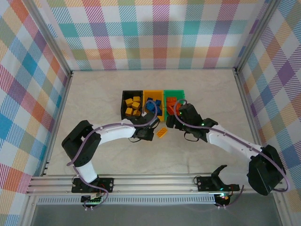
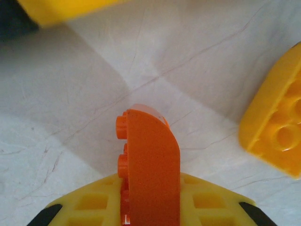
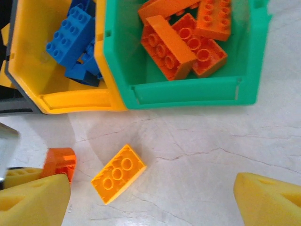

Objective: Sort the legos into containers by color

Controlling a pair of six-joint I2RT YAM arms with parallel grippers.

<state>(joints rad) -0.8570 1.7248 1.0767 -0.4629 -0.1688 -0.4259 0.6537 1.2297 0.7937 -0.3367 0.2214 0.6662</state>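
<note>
— How are your arms set?
— My left arm (image 1: pixel 110 133) bends out to the left at the elbow, then its forearm runs right toward the middle. My right arm (image 1: pixel 235 143) mirrors it: elbow far out on the right, forearm angled up and left.
— And the grippers?
— My left gripper (image 1: pixel 143 133) sits low, jaws closed on an orange brick (image 2: pixel 153 165) that stands between my yellow pads (image 2: pixel 89 205). My right gripper (image 1: pixel 173 121) points down, jaws wide apart and empty, fingertips (image 3: pixel 33 200) at either side.
— Do they meet?
— They are near each other, not touching.
</note>
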